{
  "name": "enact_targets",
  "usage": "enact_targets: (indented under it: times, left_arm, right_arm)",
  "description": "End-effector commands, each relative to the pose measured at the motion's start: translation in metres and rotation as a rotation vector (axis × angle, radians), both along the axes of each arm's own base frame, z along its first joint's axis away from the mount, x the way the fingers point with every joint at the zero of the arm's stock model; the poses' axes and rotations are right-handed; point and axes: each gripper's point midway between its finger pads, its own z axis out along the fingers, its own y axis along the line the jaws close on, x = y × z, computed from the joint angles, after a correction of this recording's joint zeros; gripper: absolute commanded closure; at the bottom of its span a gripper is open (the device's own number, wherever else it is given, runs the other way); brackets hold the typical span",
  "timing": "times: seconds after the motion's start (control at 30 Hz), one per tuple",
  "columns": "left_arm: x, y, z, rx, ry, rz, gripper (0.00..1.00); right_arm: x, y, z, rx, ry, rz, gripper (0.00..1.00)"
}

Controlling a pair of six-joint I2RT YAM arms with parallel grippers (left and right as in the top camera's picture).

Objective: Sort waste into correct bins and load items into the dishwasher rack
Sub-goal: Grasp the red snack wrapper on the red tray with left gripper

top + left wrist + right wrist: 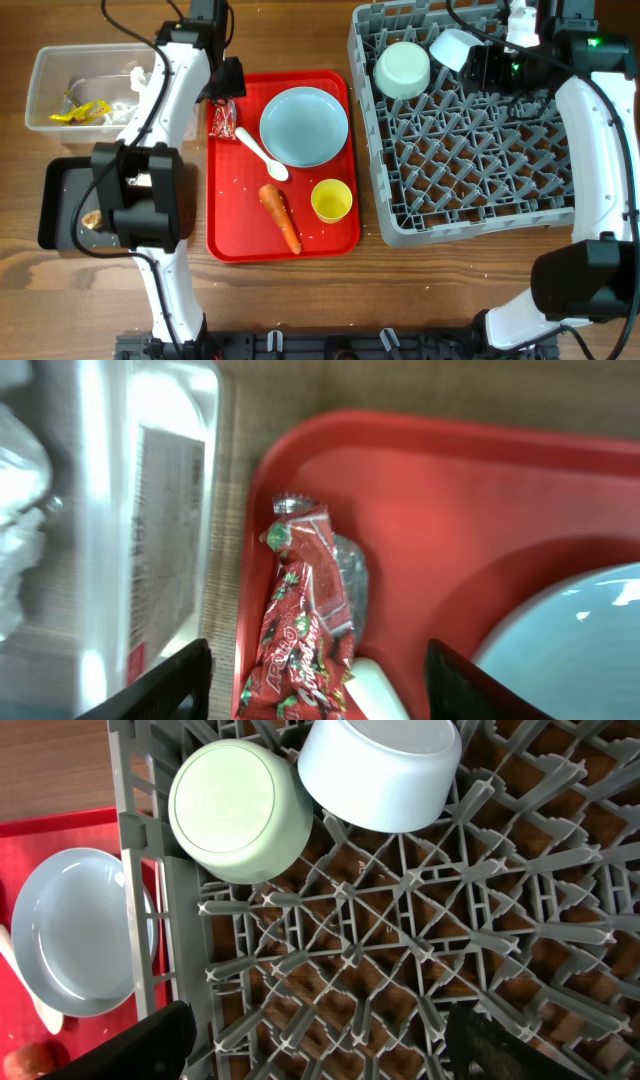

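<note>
My left gripper (318, 685) is open, straddling a red wrapper (305, 620) at the red tray's top-left corner (223, 118). The white spoon (262, 154), light blue plate (304, 125), orange carrot (281, 217) and yellow cup (331, 200) also lie on the red tray. The clear tub (60, 70) holds a yellow wrapper (82, 113) and white tissue (128, 88). The black tray (58, 175) holds a small brown lump (93, 217). Two bowls (402, 69) (455, 47) sit upturned in the grey rack (480, 190). My right gripper (318, 1050) is open and empty above the rack.
The red tray (230, 240) lies between the bins on the left and the rack on the right. The clear tub's wall (165, 480) stands close to the left of my left gripper. Cables run over the back of the table.
</note>
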Motion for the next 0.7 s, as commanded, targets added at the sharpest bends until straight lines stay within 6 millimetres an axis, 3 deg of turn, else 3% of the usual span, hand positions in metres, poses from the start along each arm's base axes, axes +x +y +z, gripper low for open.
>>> enact_targets:
  times: [0.0, 0.1, 0.27, 0.43, 0.47, 0.5, 0.53, 0.6, 0.67]
  left_arm:
    - [-0.014, 0.005, -0.051, 0.035, 0.111, 0.002, 0.30]
    - [-0.017, 0.005, -0.066, 0.037, 0.142, 0.002, 0.30]
    - [-0.013, 0.002, -0.072, 0.018, 0.134, -0.002, 0.34]
    - [-0.020, -0.001, -0.101, 0.006, 0.196, -0.005, 0.38]
    - [-0.020, -0.002, -0.103, 0.002, 0.197, -0.006, 0.45]
    - [-0.020, -0.002, -0.104, 0.002, 0.196, -0.006, 0.80]
    - [-0.020, -0.002, -0.103, 0.002, 0.196, -0.006, 0.96]
    - [-0.018, -0.006, -0.097, -0.020, 0.186, -0.010, 0.96]
    - [-0.010, -0.008, -0.070, -0.031, 0.143, -0.011, 0.96]
  right_arm:
    - [0.003, -0.001, -0.007, -0.017, 0.011, 0.013, 0.17]
    - [0.003, -0.001, -0.007, -0.016, 0.011, 0.014, 0.18]
    - [0.004, -0.001, -0.006, -0.017, 0.008, 0.013, 0.18]
    - [0.004, -0.001, -0.006, -0.018, 0.008, 0.014, 0.17]
    - [0.003, -0.001, -0.007, -0.017, 0.011, 0.014, 0.17]
    - [0.003, -0.002, -0.007, -0.018, 0.011, 0.014, 0.18]
    - [0.004, -0.001, -0.006, -0.018, 0.007, 0.014, 0.17]
    - [0.003, -0.001, -0.007, -0.017, 0.013, 0.014, 0.18]
    - [0.003, -0.001, -0.007, -0.017, 0.013, 0.014, 0.17]
